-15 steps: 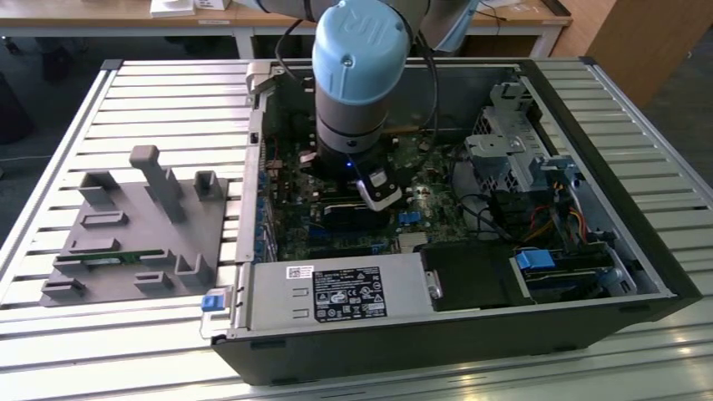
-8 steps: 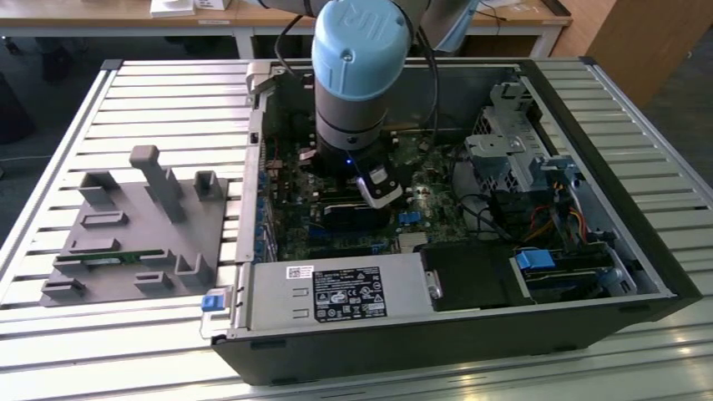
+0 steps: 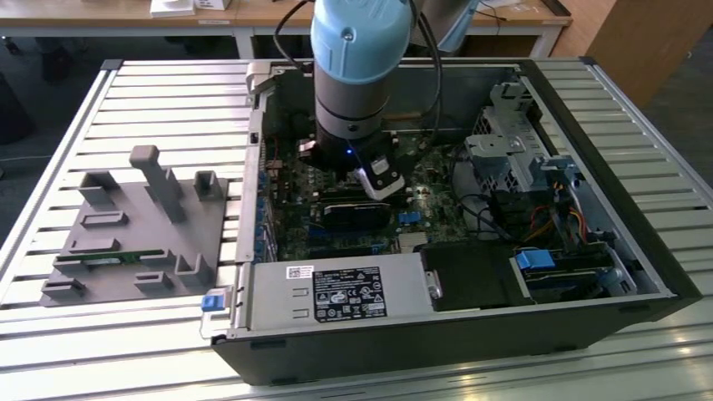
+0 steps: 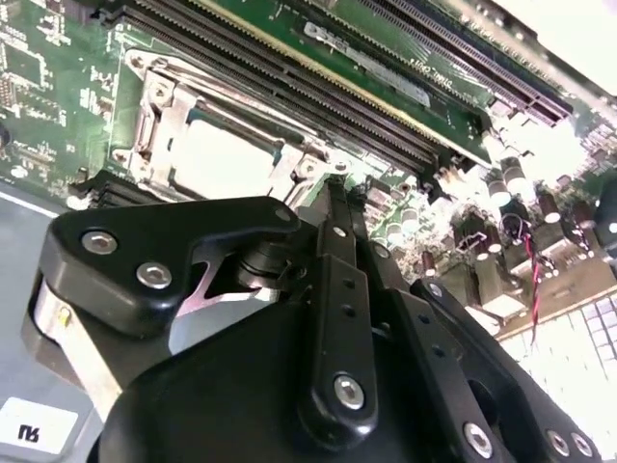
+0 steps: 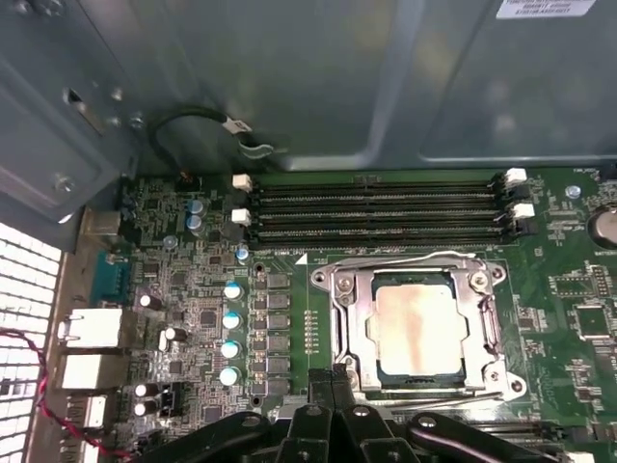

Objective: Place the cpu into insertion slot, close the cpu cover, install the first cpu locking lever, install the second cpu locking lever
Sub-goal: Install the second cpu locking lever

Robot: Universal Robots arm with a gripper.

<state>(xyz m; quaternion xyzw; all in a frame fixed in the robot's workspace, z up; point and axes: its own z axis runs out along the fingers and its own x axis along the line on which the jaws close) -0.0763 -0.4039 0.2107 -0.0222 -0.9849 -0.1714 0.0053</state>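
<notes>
My fingers, pressed together and holding nothing, hover beside the closed cpu cover over the cpu; a slip could scrape the motherboard.

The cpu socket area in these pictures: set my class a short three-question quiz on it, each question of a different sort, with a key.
1. True or false: the cpu already sits in its socket.
2. The cpu cover is: A) lying closed over the chip's edges, B) standing upright, C) off the board.
3. Fill in: in the first wrist view, the long slots beside the socket number ____.

Key: 1 true. 2 A. 3 four. In both wrist views the end effector is near the socket's edge with its fingertips together, holding nothing.
</notes>
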